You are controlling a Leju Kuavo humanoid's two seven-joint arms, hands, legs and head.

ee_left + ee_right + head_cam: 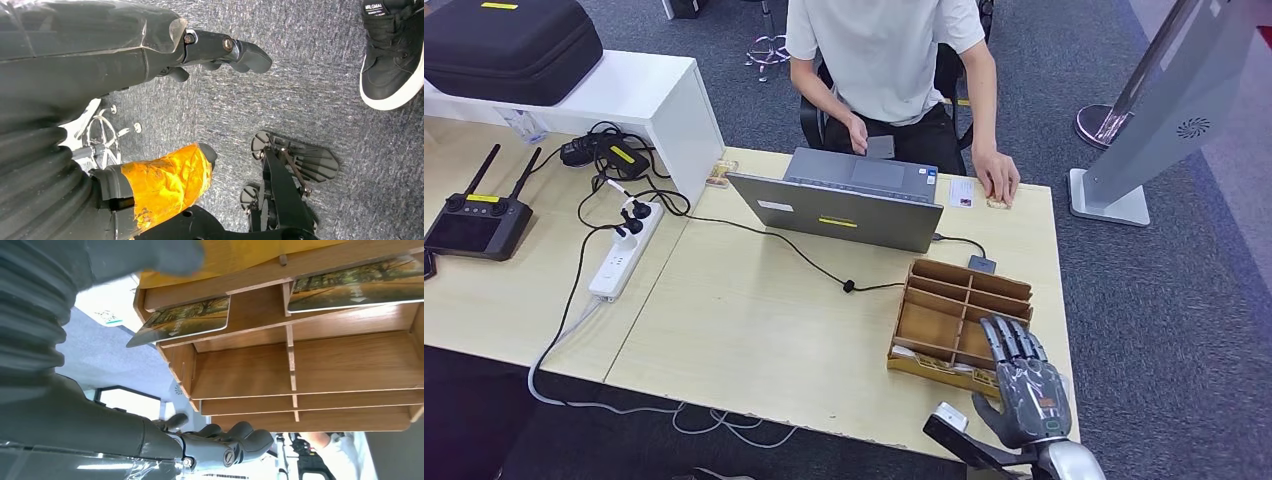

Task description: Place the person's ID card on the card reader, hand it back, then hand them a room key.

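Note:
The ID card (962,192) lies flat at the table's far edge, beside the seated person's hand (997,178). A white card reader sits to the right of the wooden organizer (957,312). In the right wrist view, key cards (186,319) printed with trees lie in the organizer's (320,365) near compartments. My right hand (1024,385) hovers over the organizer's near right corner with its fingers (227,442) spread and nothing in it. My left hand (200,110) hangs over the carpet, holding nothing, its fingers apart and its thumb (167,180) wrapped in orange tape.
An open laptop (844,205) stands mid-table with a cable running to the power strip (624,252). A remote controller (476,222) and a white shelf (639,95) with a black case are at the left. A kiosk stand (1124,150) is off the right. A person's shoe (392,50) is near my left hand.

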